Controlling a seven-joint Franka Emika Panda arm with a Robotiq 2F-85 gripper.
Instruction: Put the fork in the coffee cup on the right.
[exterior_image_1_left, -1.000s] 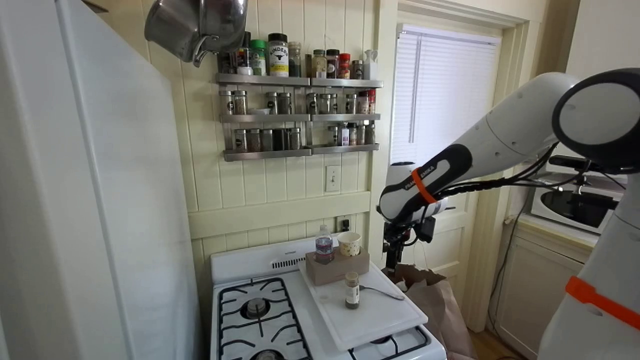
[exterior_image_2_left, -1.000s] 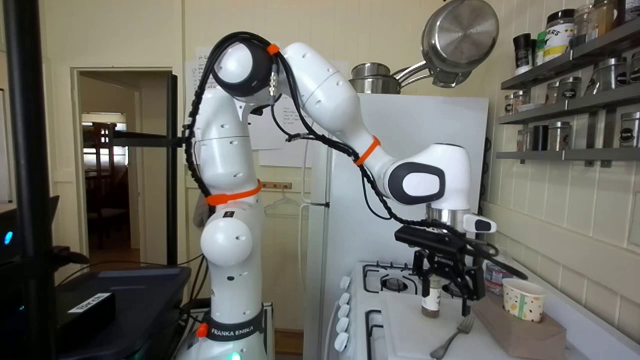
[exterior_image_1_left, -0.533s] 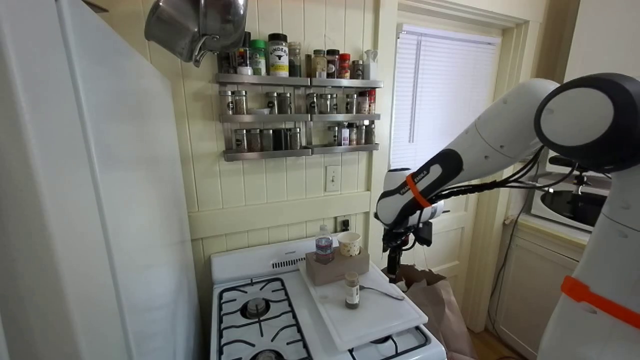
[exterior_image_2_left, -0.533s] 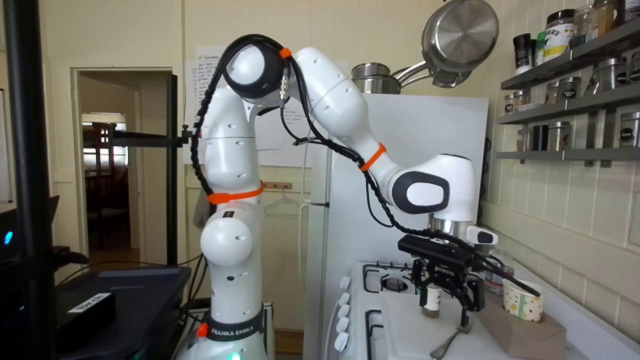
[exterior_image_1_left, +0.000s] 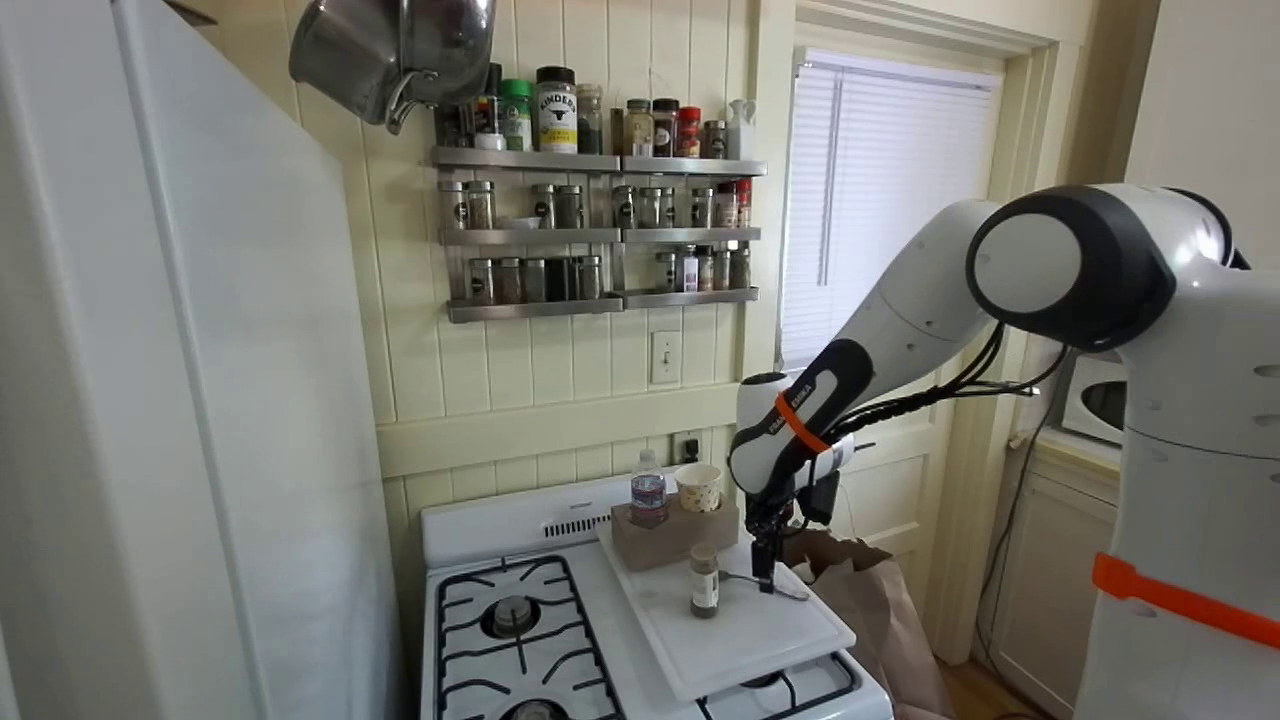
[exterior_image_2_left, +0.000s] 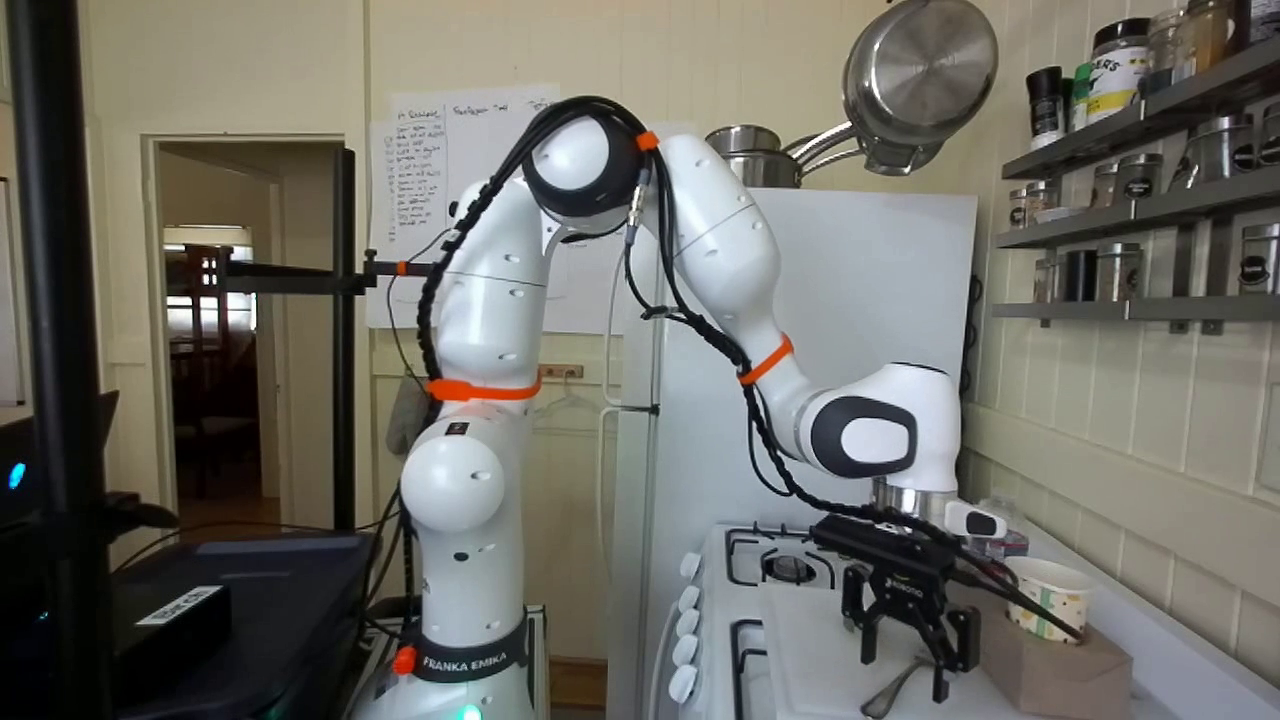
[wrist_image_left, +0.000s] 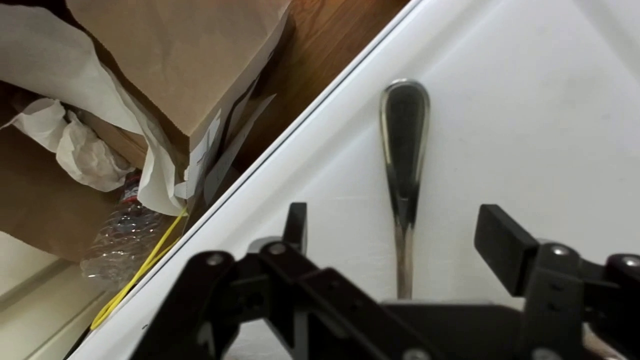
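Observation:
The fork lies flat on the white cutting board. Its handle shows in the wrist view (wrist_image_left: 406, 135) and in both exterior views (exterior_image_1_left: 793, 595) (exterior_image_2_left: 889, 692); its tines are hidden behind the gripper and the jar. The coffee cup, a cream-tan paper cup with coloured spots, stands upright on a brown box in both exterior views (exterior_image_1_left: 699, 488) (exterior_image_2_left: 1066, 600). It is outside the wrist view. My gripper (exterior_image_1_left: 765, 588) (exterior_image_2_left: 905, 674) (wrist_image_left: 400, 232) is open and points down low over the fork. The handle runs between its fingers, with a gap on both sides.
A spice jar (exterior_image_1_left: 704, 585) stands on the cutting board (exterior_image_1_left: 770, 650) beside the fork. A water bottle (exterior_image_1_left: 648, 495) stands on the brown box (exterior_image_1_left: 655, 540) next to the cup. A paper bag (exterior_image_1_left: 885, 610) stands beyond the stove's edge. Stove grates (exterior_image_1_left: 515, 640) lie alongside the board.
My gripper has moved down and over the cutting board to the fork, staying open. The fork, cup and jar have not moved.

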